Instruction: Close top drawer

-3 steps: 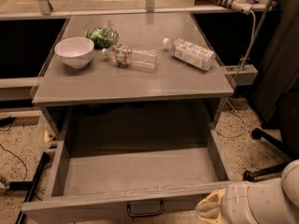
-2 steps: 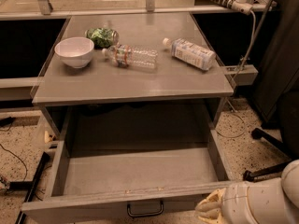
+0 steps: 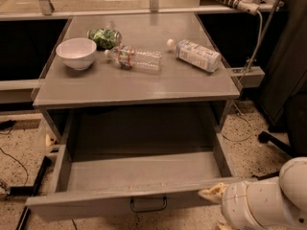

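Note:
The top drawer (image 3: pixel 134 174) is a wide grey tray pulled far out from under the grey tabletop (image 3: pixel 139 83). Its front panel runs along the bottom of the view with a small dark wire handle (image 3: pixel 148 204) at its centre. The tray is empty. My gripper (image 3: pixel 214 194) is at the drawer front's right end, by the top edge, with the white arm (image 3: pixel 264 200) behind it at the lower right. Only a pale tip of it shows past the arm.
On the tabletop lie a white bowl (image 3: pixel 76 52), a green can (image 3: pixel 104 37), a clear plastic bottle (image 3: pixel 134 58) on its side and a white-labelled bottle (image 3: pixel 194 54) on its side. A dark chair base (image 3: pixel 276 143) stands at the right. Cables lie on the floor at the left.

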